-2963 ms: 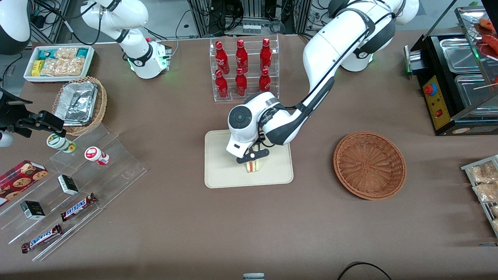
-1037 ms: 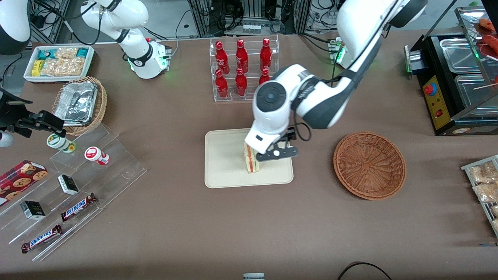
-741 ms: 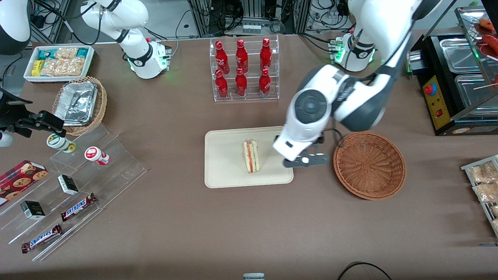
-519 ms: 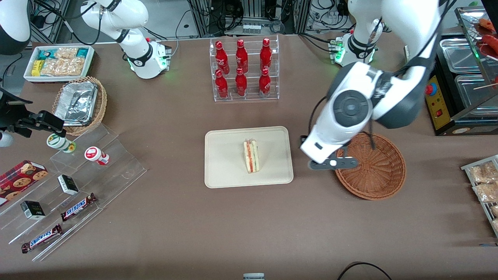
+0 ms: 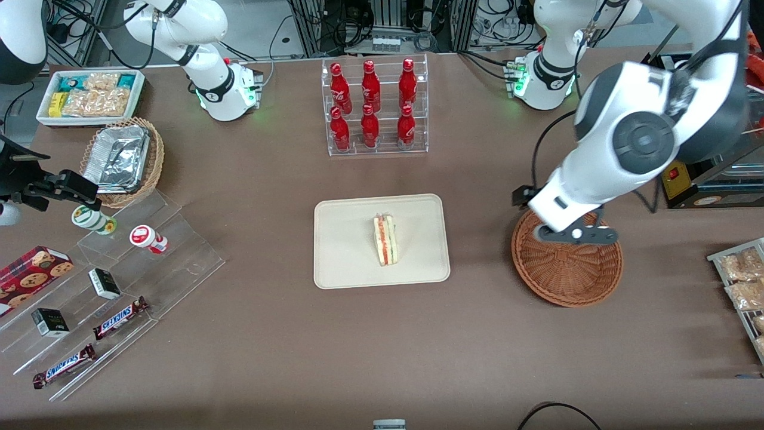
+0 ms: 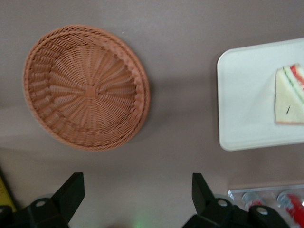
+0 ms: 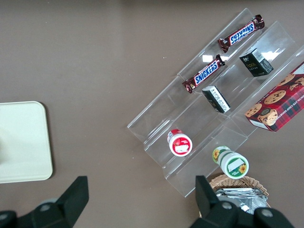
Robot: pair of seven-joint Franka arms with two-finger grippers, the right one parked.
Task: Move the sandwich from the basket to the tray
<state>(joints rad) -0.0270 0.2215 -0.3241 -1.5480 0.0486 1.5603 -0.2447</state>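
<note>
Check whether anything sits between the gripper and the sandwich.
Nothing visible does. The gripper hangs open above the basket; the sandwich lies on the tray, with only bare table between basket and tray.

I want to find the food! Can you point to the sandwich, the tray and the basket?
sandwich (image 5: 385, 240): front view, its striped cut edge.
tray (image 5: 343, 248): front view, bare floor.
basket (image 6: 86, 88): left wrist view, woven centre.

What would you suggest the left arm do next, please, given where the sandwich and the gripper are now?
Probably nothing beyond retreating to rest. The sandwich already lies on the tray, the basket is empty, and the gripper hangs open above the basket's rim, holding nothing. So I would raise the arm clear of the basket and park it; the placement looks done.
</note>
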